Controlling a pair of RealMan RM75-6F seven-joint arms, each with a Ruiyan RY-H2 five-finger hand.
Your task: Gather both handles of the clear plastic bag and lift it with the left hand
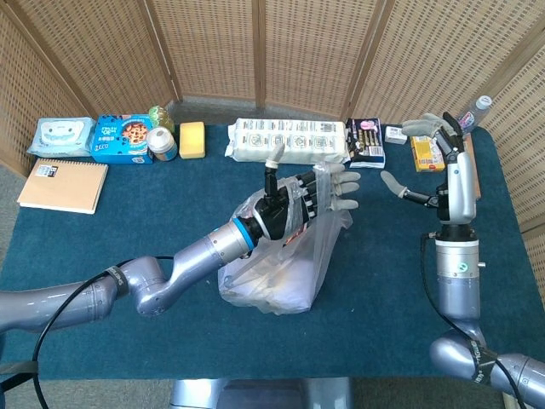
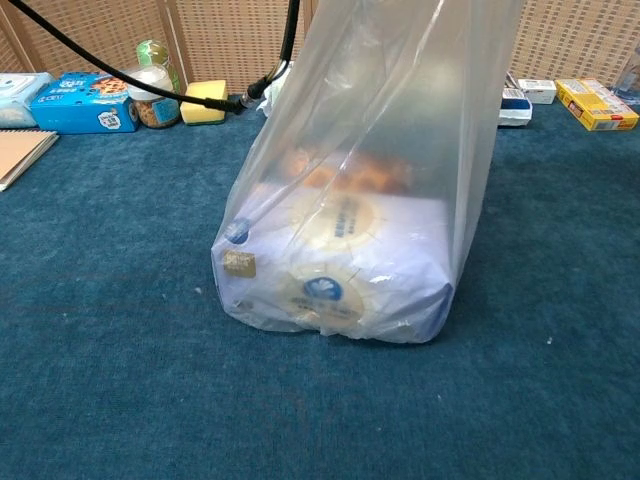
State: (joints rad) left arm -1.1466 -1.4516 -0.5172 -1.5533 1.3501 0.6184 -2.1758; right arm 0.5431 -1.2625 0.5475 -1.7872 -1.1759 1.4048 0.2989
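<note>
The clear plastic bag (image 1: pixel 274 271) stands mid-table on the blue cloth, stretched tall. My left hand (image 1: pixel 294 200) holds its gathered top, with the plastic drawn up around the fingers (image 1: pixel 338 184). In the chest view the bag (image 2: pixel 350 200) fills the middle, holding a white printed pack and something orange-brown. Its base sits at or just above the cloth; I cannot tell which. Neither hand shows in that view. My right hand (image 1: pixel 430 158) is raised at the right of the table, fingers spread, holding nothing and well apart from the bag.
Along the back edge lie a wipes pack (image 1: pixel 61 135), a blue cookie box (image 1: pixel 121 138), a jar (image 1: pixel 162 143), a yellow sponge (image 1: pixel 192 139), a long white package (image 1: pixel 289 141), a dark box (image 1: pixel 366 141) and a yellow box (image 1: pixel 423 153). A notebook (image 1: pixel 63 185) lies far left.
</note>
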